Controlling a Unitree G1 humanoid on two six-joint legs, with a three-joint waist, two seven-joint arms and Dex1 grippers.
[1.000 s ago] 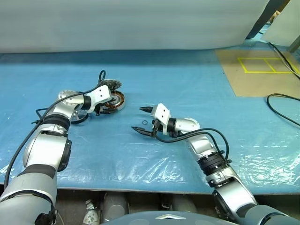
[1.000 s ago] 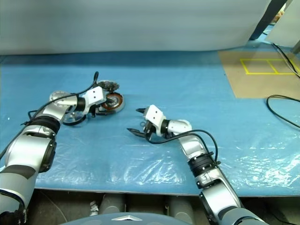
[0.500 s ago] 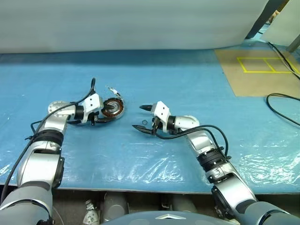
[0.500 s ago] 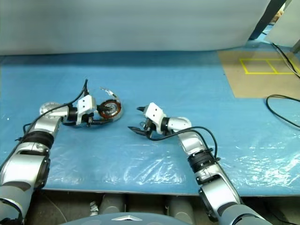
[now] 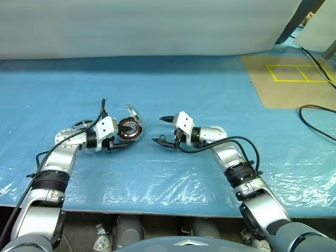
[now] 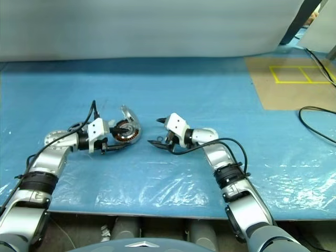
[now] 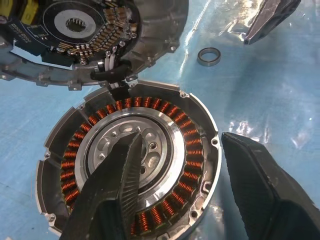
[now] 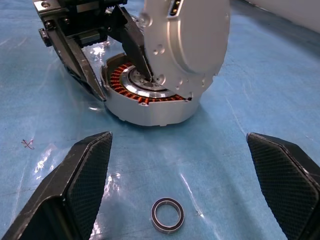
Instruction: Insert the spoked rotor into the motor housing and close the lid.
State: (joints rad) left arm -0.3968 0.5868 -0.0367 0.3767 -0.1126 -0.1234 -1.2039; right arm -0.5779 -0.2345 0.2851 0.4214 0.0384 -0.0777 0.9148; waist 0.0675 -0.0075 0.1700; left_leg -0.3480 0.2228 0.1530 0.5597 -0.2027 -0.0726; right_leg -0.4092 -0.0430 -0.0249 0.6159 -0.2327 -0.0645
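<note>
The motor housing [image 7: 195, 165] lies open on the blue sheet, showing copper windings round a silver hub. My left gripper [image 7: 181, 137] is half open around its wall, one finger on the hub and one outside the rim. The lid [image 8: 185, 40] stands tilted up at the housing's far edge, joined to it by wires, with its circuit face [image 7: 95, 30] turned inward. My right gripper [image 5: 161, 129] hangs open just right of the housing [image 5: 130, 131], pointing at it. A thin silver ring that may be the spoked rotor [image 5: 80, 125] lies behind my left forearm, partly hidden.
A small black ring [image 8: 167, 215] lies on the sheet between my right gripper's fingers. A brown board with yellow tape [image 5: 294, 79] lies far right, with a black cable [image 5: 315, 113] beside it. The table's front edge [image 5: 168, 212] runs close below my arms.
My left gripper has pulled the housing nearer and toward the right gripper. The lid has swung round to show its silver back. The right gripper has stayed open and almost still.
</note>
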